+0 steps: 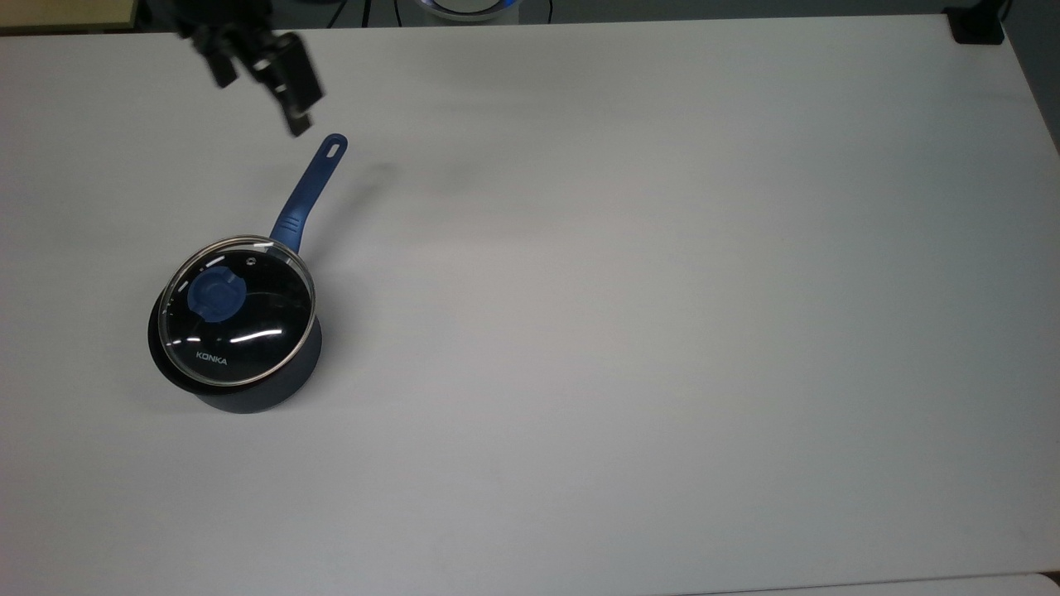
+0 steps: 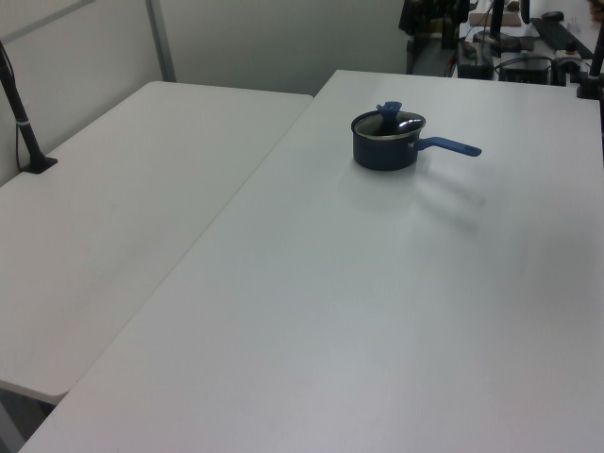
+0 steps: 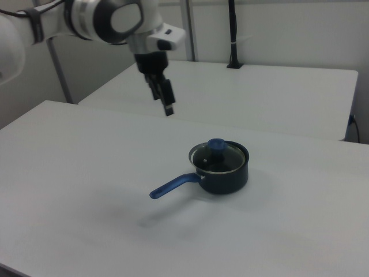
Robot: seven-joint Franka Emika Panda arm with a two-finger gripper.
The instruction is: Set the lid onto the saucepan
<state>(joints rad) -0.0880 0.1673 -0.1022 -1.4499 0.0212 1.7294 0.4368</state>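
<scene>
Lid (image 1: 238,311): resting on the saucepan (image 1: 248,389) at the top view's left, glass disc lying askew, blue knob (image 1: 216,295) a little left of centre, KONKA lettering toward the near edge; in the right view (image 3: 218,156) tilted on the rim, overhanging on the handle side, knob upright.
Saucepan body: resting on the white table (image 1: 662,331), well left of the table's middle in the top view; in the left view (image 2: 384,151) far along the table, in the right view (image 3: 226,176) near centre.
Handle (image 1: 308,189): long axis running from the pot up and to the right in the top view, hole-tipped end farthest from the pot; in the right view (image 3: 172,186) pointing left and toward the camera.
Gripper (image 1: 261,70): raised clear of the table near the top view's far edge, holding nothing; fingers hanging downward in the right view (image 3: 164,95); fully open.
Key relation: lid and pot lying down and slightly left of the gripper in the top view, well apart; handle tip between the two, just below the fingers there; in the right view, pot lower and to the right of the gripper.
Judgement: placing looks not quite finished, lid appearing off-centre toward the handle and tilted; lid still to be straightened, a regrasp seeming needed.
</scene>
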